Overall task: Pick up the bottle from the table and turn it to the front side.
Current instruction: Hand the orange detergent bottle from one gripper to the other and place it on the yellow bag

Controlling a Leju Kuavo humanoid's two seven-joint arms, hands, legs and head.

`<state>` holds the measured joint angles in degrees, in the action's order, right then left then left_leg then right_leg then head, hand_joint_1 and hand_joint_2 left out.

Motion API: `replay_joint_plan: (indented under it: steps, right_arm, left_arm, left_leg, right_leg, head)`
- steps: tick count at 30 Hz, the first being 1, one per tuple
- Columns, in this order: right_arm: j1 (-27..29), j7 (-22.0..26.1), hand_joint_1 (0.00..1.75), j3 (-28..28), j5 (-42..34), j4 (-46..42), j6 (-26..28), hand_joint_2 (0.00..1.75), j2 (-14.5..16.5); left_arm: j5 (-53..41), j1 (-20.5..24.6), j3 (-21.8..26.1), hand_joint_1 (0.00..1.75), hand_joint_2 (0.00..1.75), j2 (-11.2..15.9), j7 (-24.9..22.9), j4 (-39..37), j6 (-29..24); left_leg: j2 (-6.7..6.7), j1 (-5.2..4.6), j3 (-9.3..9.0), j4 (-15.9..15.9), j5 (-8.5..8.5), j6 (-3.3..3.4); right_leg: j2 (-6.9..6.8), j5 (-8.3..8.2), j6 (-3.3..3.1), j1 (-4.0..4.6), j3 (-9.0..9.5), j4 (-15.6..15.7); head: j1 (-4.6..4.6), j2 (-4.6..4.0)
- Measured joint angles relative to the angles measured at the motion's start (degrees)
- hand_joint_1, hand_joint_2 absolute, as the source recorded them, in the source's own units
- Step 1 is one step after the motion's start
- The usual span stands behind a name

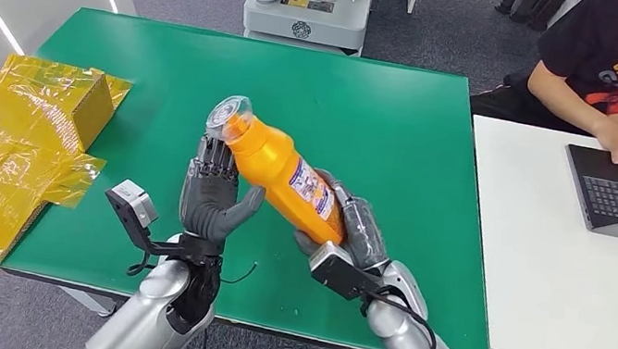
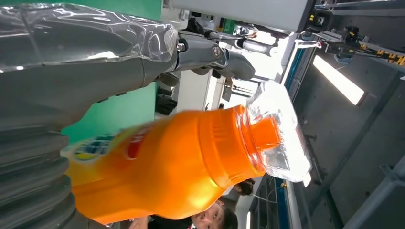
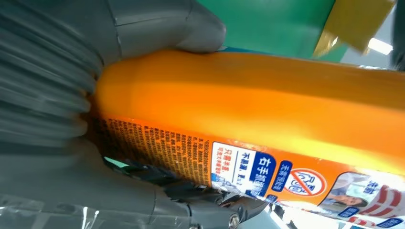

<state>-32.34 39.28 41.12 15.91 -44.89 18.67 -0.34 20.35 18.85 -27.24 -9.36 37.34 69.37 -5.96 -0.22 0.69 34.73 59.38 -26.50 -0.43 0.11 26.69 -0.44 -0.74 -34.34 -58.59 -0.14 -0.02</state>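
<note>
1. Risk of a slip: tall orange plastic bottle (image 1: 287,171) with a clear film-wrapped cap, held tilted in the air above the front half of the green-topped table (image 1: 408,115), base low, neck up and away. Glossy, smooth body, so probably slippery under a turning force.
2. Likely cause: loosening one grip for the turn before the other has a firm hold; a drop onto the table near its front edge, perhaps a roll off it.
3. Right hand (image 1: 354,224): wrapped around the bottle's lower body, thumb pressed on one side, fingers on the other, close by the printed label (image 3: 267,167).
4. Left hand (image 1: 213,197): fingers upright and spread, thumb reaching out under the bottle's shoulder; touching, not enclosing.
5. Cannot tell how firmly the left hand presses.
</note>
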Motion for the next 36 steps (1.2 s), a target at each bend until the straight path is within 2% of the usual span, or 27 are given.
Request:
replay_joint_plan:
  steps: [8, 20, 22, 24, 26, 36]
  right_arm:
    - [-1.88, 0.39, 1.75, 3.58, -0.01, 0.31, -8.07, 1.75, 0.38]
    - [-3.48, -2.18, 1.75, 5.72, 1.8, 1.85, -13.26, 1.75, 0.1]
    - [-3.48, -2.49, 1.75, 5.81, 2.18, 2.04, -13.57, 1.75, -0.13]
    - [-3.48, -2.61, 1.75, 5.86, 2.46, 2.21, -13.83, 1.75, -0.34]
    - [-3.49, -2.69, 1.75, 5.87, 2.57, 2.38, -14.18, 1.75, -0.52]
    - [-3.76, -2.85, 1.75, 5.83, 3.21, 3.39, -15.07, 1.75, -0.8]
  left_arm:
    - [0.8, -0.13, -0.25, 0.0, 1.75, 0.67, -0.51, 0.0, -0.55]
    - [0.66, -0.97, -0.21, 0.0, 1.75, 1.03, -1.57, 0.0, -0.1]
    - [0.55, -1.06, -0.18, 0.75, 1.75, 1.03, -1.69, 0.0, 0.04]
    - [0.74, -1.14, -0.16, 1.61, 1.75, 1.03, -1.81, 0.0, 0.58]
    - [1.02, -1.24, -0.15, 1.75, 1.75, 1.03, -1.85, 0.0, 1.36]
    - [1.0, -1.77, -0.14, 1.75, 1.75, 1.11, -1.33, 0.0, 1.83]
  left_leg:
    - [0.0, 0.0, -0.01, 0.0, 0.01, 0.0]
    - [0.0, 0.0, 0.0, 0.0, 0.0, 0.0]
    - [0.0, 0.0, 0.0, 0.0, 0.0, 0.0]
    - [0.0, 0.0, 0.0, 0.01, 0.0, 0.0]
    - [0.0, 0.0, -0.01, 0.01, 0.0, 0.0]
    - [0.0, 0.0, 0.0, 0.0, 0.0, 0.0]
  right_leg:
    - [0.0, 0.0, 0.0, 0.0, 0.01, -0.01]
    - [0.0, 0.0, 0.0, 0.0, -0.02, 0.01]
    - [0.0, 0.0, 0.0, 0.0, -0.02, 0.01]
    - [0.0, 0.0, 0.0, 0.0, -0.02, 0.01]
    - [0.0, 0.0, 0.0, 0.0, -0.02, 0.01]
    - [0.01, 0.0, 0.0, 0.0, -0.02, 0.01]
  head:
    - [0.0, 0.0]
    - [0.0, 0.0]
    - [0.0, 0.0]
    - [0.0, 0.0]
    - [-0.01, 0.0]
    - [-0.01, 0.0]
